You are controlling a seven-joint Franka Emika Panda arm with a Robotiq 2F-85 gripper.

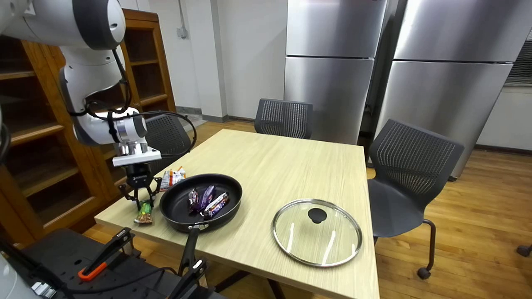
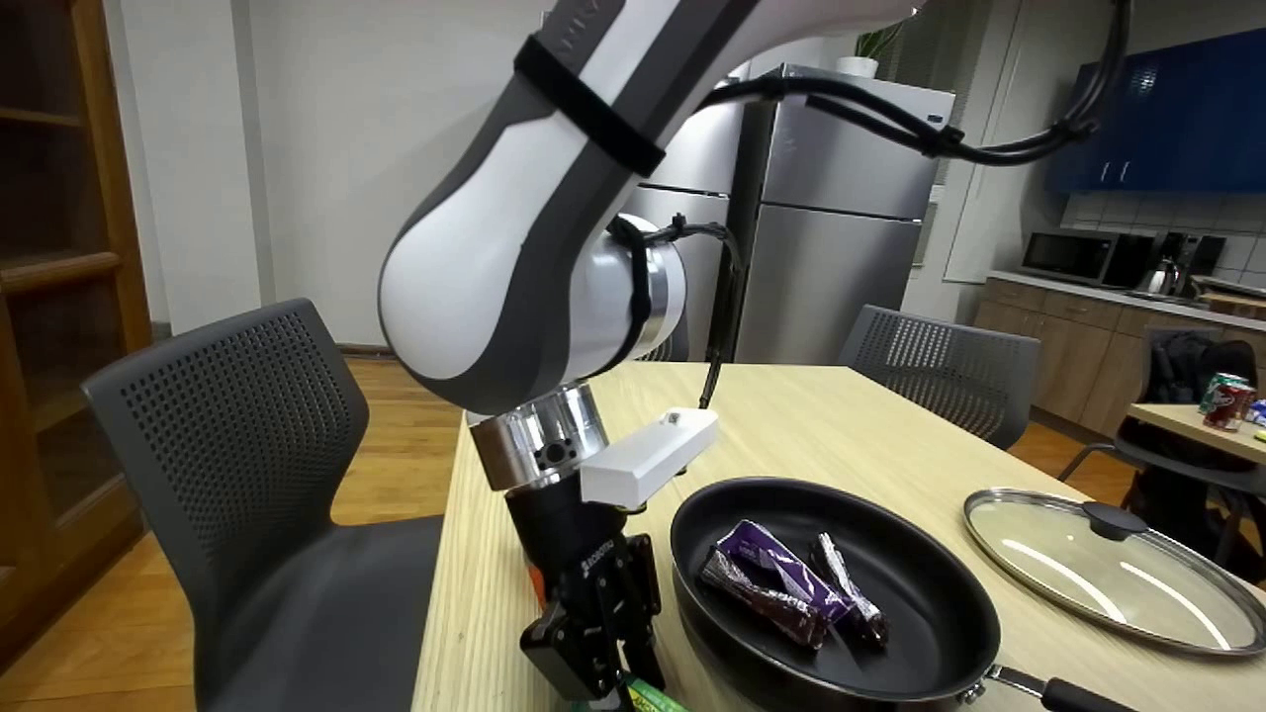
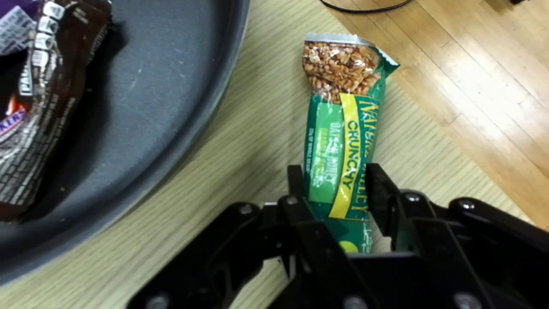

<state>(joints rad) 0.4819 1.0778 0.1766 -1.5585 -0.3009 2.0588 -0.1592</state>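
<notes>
You had a pale table (image 1: pixel 282 166) on plank flooring (image 1: pixel 478 207). Dark chair (image 2: pixel 257 465) stood at one edge of the table, another chair (image 1: pixel 411 174) at the opposite edge, a third chair (image 1: pixel 284 118) at the edge facing two steel fridges (image 1: pixel 328 95). Fridges stood beyond the table; in an exterior view you got a potted plant (image 2: pixel 875 44) on top of one. Wood shelf cabinet (image 1: pixel 45 137) stood off the table's side, past that first chair. Well past the table, in an exterior view, you had blue wall cabinets (image 2: pixel 1167 119), a microwave (image 2: pixel 1068 255) on a counter (image 2: pixel 1088 312), and a second table (image 2: pixel 1167 425) with a red can (image 2: pixel 1229 405) and a green can (image 2: pixel 1219 389) behind it.
</notes>
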